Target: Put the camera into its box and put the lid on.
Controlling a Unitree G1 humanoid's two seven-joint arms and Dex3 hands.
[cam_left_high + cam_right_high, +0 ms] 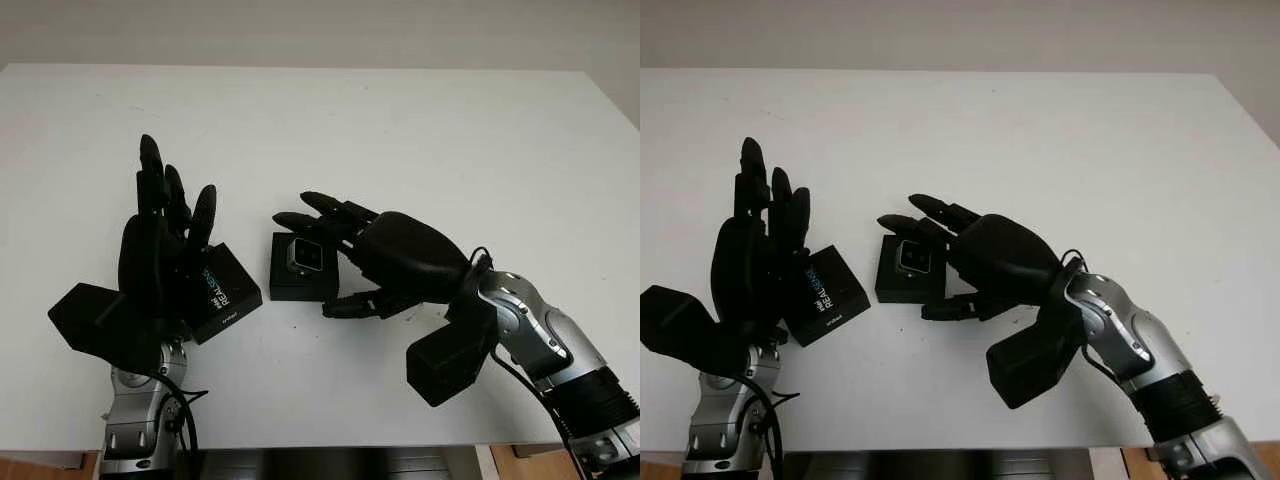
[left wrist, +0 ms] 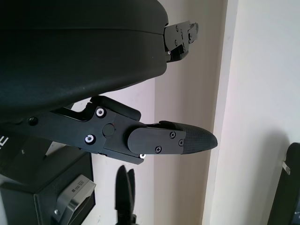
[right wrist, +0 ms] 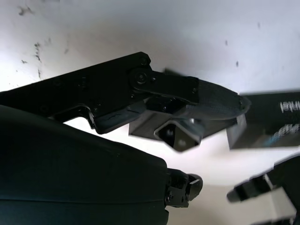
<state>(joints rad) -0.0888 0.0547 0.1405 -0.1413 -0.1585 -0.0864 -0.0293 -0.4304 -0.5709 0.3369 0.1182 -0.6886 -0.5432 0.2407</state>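
The small silver camera sits in its open black box at the middle of the white table. My right hand is open and reaches over the box from the right. Its fingers lie across the box's far side beside the camera, and its thumb is by the front right corner. In the right wrist view the camera shows just under one finger. The black lid with blue-white lettering lies left of the box. My left hand is open, upright against the lid's left side.
The white table stretches wide behind and to the right of both hands. Its front edge runs close below the arms. The right forearm crosses the table's front right part.
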